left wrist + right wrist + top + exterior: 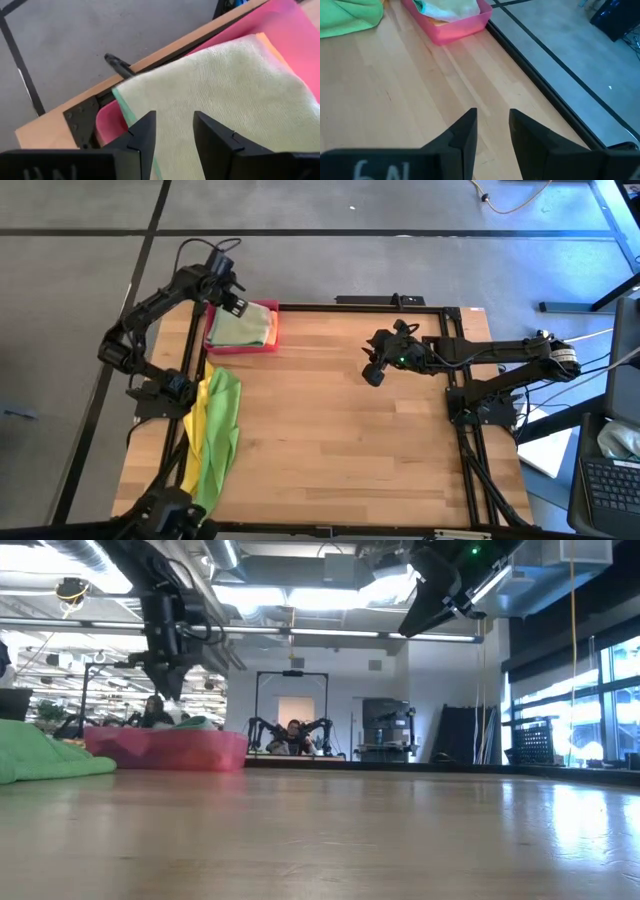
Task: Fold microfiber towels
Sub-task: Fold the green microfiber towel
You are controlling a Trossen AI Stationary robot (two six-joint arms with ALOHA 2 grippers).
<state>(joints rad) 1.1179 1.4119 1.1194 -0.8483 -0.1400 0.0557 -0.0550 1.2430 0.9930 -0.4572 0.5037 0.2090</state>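
A pink tray stands at the table's far left corner and holds a stack of folded towels. A pale olive-green towel lies flat on top, with a teal edge and an orange edge showing under it. My left gripper hovers open just above that towel, fingers pointing down, nothing between them. A bright green towel and a yellow towel lie bunched along the table's left edge. My right gripper hangs open above the bare table, right of centre.
A black metal frame runs along the table's far and right edges. Bare wood stretches between the towel pile and my right arm. In the low view, people and another robot rig show in the room beyond the table.
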